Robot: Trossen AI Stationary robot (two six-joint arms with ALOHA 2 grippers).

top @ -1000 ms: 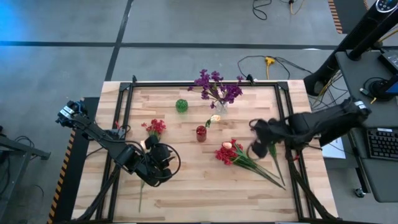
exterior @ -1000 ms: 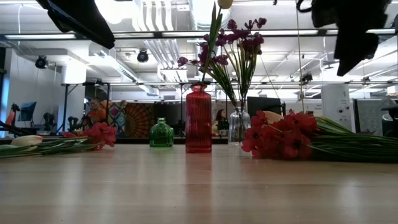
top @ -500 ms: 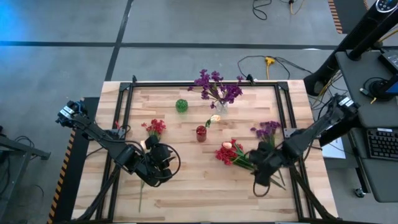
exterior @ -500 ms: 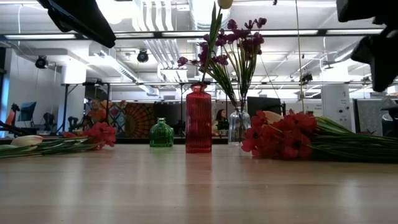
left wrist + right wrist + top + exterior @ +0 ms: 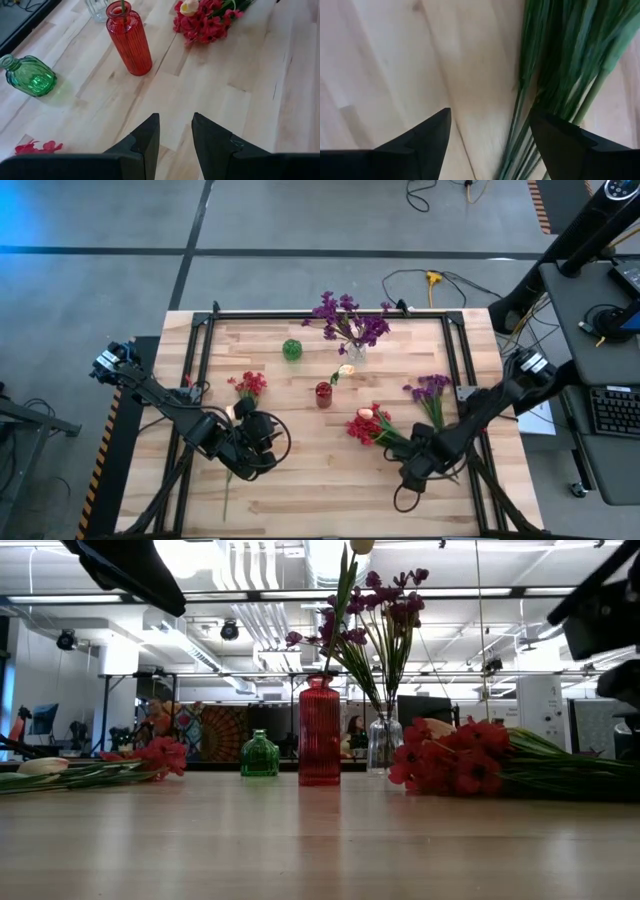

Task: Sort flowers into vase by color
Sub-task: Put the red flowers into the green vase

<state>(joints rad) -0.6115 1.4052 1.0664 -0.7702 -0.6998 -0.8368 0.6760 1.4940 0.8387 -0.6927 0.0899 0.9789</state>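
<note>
Flower stems (image 5: 555, 75) between right pincer (image 5: 492, 142)

Wooden tabletop (image 5: 300, 490) with black frame rails, on grey floor (image 5: 120, 280). Yellow plug (image 5: 433, 279) with black cable on floor at 1 o'clock off tabletop. Keyboard (image 5: 610, 412) on side desk at 3 o'clock. Ceiling ducts (image 5: 270, 580), distant room behind.

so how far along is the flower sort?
Partly done. Purple flowers stand in the clear vase and one cream-yellow stem is in the red vase. The green vase is empty. The right hand, open, is at the stems of the red bunch. Loose purple sprig and red sprig remain; the left hand waits.
</note>
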